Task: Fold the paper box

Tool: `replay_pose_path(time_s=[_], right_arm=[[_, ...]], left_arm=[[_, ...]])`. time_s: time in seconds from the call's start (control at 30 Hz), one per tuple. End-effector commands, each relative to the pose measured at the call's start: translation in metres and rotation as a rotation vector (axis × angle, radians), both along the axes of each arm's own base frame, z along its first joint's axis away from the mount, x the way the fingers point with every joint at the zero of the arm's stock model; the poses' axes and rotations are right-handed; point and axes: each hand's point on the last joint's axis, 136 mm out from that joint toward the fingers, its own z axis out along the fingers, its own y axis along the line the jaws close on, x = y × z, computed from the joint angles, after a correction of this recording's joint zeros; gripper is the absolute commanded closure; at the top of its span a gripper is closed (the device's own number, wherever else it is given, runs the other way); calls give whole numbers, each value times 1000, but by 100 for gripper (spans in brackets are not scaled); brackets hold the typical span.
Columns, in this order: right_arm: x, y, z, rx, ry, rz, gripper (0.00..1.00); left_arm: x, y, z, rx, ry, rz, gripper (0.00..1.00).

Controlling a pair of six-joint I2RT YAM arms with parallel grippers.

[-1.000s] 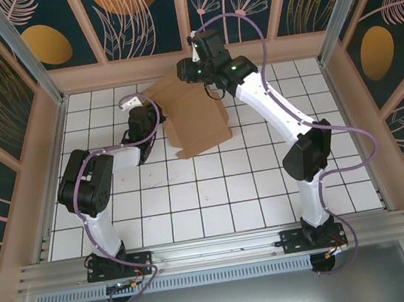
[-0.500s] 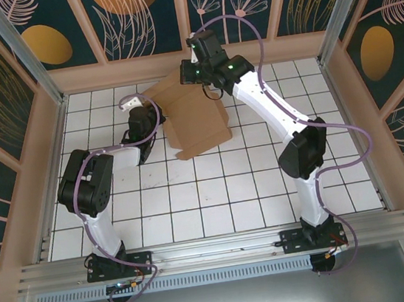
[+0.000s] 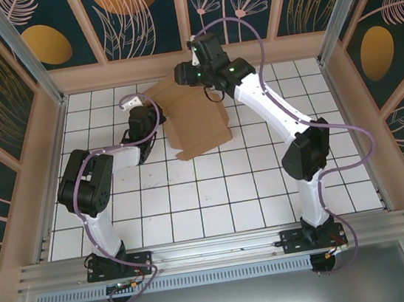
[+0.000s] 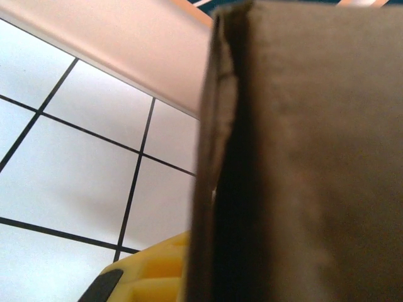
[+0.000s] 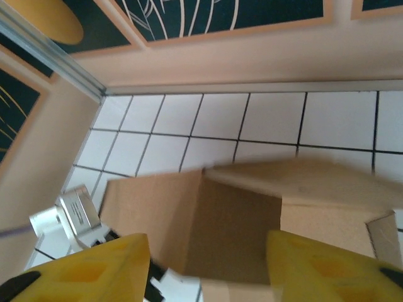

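Observation:
The paper box [image 3: 199, 125] is a brown cardboard sheet, partly folded, lying on the white tiles at the back middle of the table. My left gripper [image 3: 154, 118] is shut on its left edge. In the left wrist view the cardboard wall [image 4: 315, 157] stands on edge right against one yellow finger [image 4: 141, 280], and the other finger is hidden behind it. My right gripper [image 3: 187, 73] hovers over the box's far end. Its jaws [image 5: 208, 245] are open with nothing between them, and the box's raised panels [image 5: 233, 220] lie below.
The wooden back wall [image 3: 190, 62] runs just behind the box and the right gripper. The left side wall [image 3: 49, 164] stands right beside the left arm's elbow. White tiled floor [image 3: 216, 201] stretches between the box and the arm bases.
The right gripper has opened over the box's far end. The left gripper and the box have stayed put.

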Motion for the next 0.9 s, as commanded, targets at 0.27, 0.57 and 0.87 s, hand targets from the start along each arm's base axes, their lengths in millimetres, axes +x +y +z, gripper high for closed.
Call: replay_pose_path(time_s=[0.27,0.57,0.87], right_arm=[[-28,-112,76,190,-263,-44,43],[-12,-169,37,232,-190,46,45],[-13,-152,2,148,-148,279,47]], left_arm=[[4,-32,6,16,53,-175,100],[4,-63,0,106,122,-389,100],[3,-80,-1,90,139,-491,100]])
